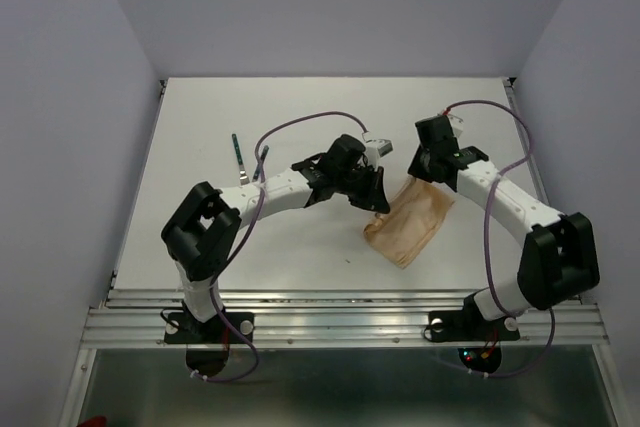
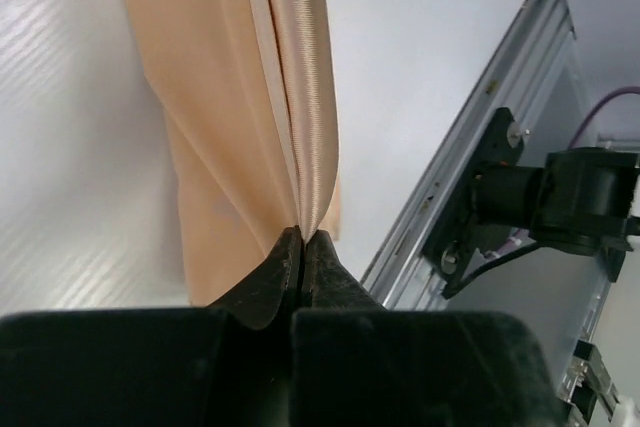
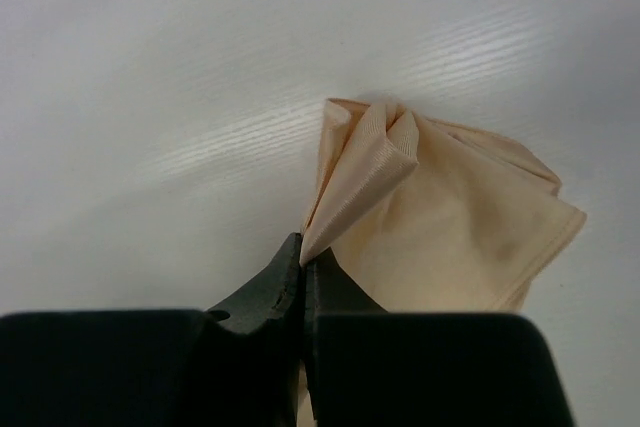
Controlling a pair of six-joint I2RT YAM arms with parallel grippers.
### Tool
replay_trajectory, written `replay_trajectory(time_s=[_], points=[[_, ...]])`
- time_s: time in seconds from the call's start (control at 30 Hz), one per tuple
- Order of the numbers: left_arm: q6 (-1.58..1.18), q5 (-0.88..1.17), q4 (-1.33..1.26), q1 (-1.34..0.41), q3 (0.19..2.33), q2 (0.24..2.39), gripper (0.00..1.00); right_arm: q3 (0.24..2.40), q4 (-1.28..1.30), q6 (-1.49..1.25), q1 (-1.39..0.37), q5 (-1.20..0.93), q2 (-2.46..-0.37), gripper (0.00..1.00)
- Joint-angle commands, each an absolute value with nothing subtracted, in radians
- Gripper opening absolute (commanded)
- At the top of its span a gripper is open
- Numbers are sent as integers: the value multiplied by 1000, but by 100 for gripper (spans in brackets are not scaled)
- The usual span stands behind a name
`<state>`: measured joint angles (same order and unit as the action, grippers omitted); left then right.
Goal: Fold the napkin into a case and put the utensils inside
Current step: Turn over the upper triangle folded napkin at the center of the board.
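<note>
Slippage is the main risk: left gripper [image 2: 303, 239] and right gripper [image 3: 302, 250] each clamp a fold of the peach-tan, shiny satin napkin [image 3: 440, 217] between closed jaws, cloth extending ahead; uneven pulling could undo folds.

1. napkin [image 1: 412, 222]: peach-tan satin, folded into a rough oblong, lying diagonally on the bench [image 1: 300, 107] right of centre, with two edges bunched and lifted.
2. utensils [image 1: 238, 152]: slim, dark green handles, flat on the bench, well left of the napkin.
</note>
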<state>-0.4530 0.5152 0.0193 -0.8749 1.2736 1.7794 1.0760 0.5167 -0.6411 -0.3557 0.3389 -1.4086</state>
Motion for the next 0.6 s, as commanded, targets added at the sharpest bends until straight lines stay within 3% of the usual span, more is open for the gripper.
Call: replay_trajectory(time_s=[0.0, 0.2, 0.57], points=[[-427, 582, -25, -844, 1213, 1746, 0, 1124, 264, -600, -345, 290, -1506, 1], [-433, 568, -69, -802, 1131, 1764, 0, 1187, 224, -585, -345, 226, -1663, 1], [-402, 453, -130, -804, 991, 1727, 0, 1249, 265, -548, -365, 204, -1724, 1]])
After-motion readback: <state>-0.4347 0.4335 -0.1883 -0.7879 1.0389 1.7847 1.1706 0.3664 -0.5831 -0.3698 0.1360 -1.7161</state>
